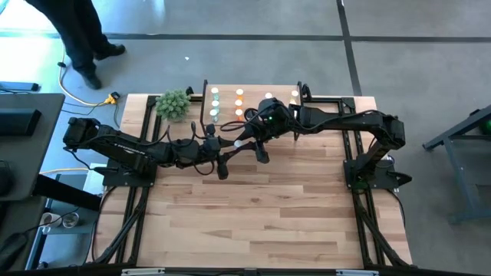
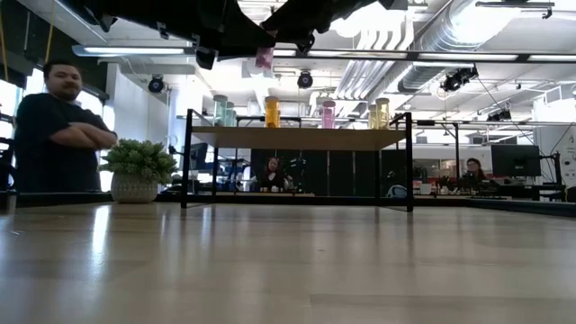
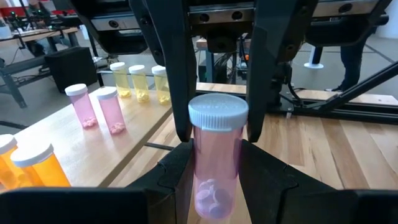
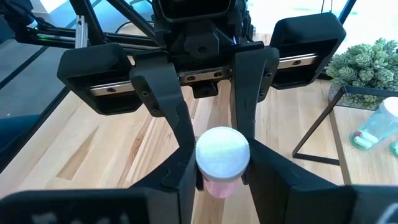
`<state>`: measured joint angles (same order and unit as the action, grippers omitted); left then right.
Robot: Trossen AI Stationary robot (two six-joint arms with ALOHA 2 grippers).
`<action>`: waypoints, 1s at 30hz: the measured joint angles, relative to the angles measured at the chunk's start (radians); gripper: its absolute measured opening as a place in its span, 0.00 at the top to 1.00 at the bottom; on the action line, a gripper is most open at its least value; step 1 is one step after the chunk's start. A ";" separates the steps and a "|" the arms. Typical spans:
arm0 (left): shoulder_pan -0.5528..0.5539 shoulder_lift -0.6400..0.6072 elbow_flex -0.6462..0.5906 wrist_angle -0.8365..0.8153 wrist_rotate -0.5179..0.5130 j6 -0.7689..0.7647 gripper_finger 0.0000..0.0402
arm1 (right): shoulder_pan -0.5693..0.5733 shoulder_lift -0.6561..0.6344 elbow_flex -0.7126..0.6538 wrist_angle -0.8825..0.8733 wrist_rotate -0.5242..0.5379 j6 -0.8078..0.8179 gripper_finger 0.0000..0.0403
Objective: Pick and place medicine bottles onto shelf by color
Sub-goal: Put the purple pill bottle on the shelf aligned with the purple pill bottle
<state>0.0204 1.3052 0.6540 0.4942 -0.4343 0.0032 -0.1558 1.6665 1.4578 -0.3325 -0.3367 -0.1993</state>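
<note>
Currently both grippers meet in the air over the table, just in front of the shelf (image 2: 297,137). The left gripper (image 3: 216,171) is clamped on the lower body of a pink bottle (image 3: 214,162), fingers pressed against both sides. The bottle stands upright, white cap up, with pills at the bottom. The right gripper (image 4: 221,165) comes in from the opposite side, facing the left one. Its fingers (image 3: 168,68) sit tight against the cap on either side, so both hands have the same bottle. In the low view the bottle (image 2: 264,57) hangs under the dark arms, well above the shelf top.

Beyond the grippers, the shelf carries the other bottles, upright, in colour groups:
- green bottles (image 1: 215,103) at the end nearest the plant (image 1: 174,103)
- orange bottles (image 1: 239,103) next to the green
- pink bottles (image 3: 99,109) next to the orange
- yellow bottles (image 3: 138,81) at the far end

The table (image 1: 261,215) on the near side of the grippers is bare wood. The potted plant sits off the shelf's end on the left arm's side. A person (image 2: 54,126) with folded arms stands behind the table past the plant.
</note>
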 joint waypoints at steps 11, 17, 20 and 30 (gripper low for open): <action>0.000 0.000 0.000 -0.001 0.001 0.000 0.74 | 0.000 -0.001 0.000 -0.010 0.000 0.000 0.73; 0.000 0.000 0.000 -0.001 0.004 0.000 0.69 | 0.000 -0.002 0.000 -0.017 0.000 0.026 0.73; 0.000 0.000 0.000 0.000 0.004 -0.001 0.63 | 0.000 -0.002 0.000 -0.022 0.000 0.027 0.73; 0.000 0.000 0.000 -0.004 -0.044 -0.044 0.41 | -0.031 -0.050 0.000 -0.069 0.064 0.004 0.73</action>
<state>0.0200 1.3052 0.6544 0.4900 -0.4788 -0.0406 -0.1864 1.6167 1.4578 -0.4017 -0.2729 -0.1949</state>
